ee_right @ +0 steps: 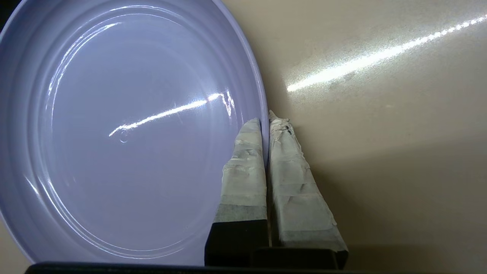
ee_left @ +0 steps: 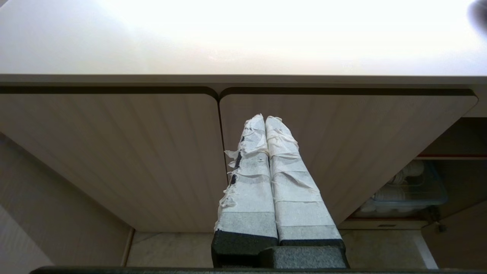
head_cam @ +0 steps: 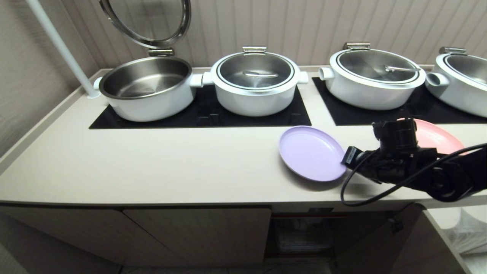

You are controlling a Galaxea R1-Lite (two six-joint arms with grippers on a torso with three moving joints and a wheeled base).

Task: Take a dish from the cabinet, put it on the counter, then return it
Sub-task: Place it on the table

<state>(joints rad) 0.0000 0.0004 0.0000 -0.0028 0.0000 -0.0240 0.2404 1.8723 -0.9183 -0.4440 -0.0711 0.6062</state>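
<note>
Plate pinched at rim, over counter.

Right gripper (ee_right: 266, 121) clamps the plate (head_cam: 310, 152) by its rim, one finger inside, one outside. Plate sits above the counter (head_cam: 152, 163), in front of the pots (head_cam: 255, 83), just beside a pink plate (head_cam: 437, 137). Left gripper (ee_left: 265, 121) pressed together, facing the cabinet (ee_left: 133, 152) doors.

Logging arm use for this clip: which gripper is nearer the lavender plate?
Right. The right gripper is shut on the lavender plate's rim on the counter. The left gripper is shut, parked below the countertop facing the closed cabinet doors, away from the plate.
</note>
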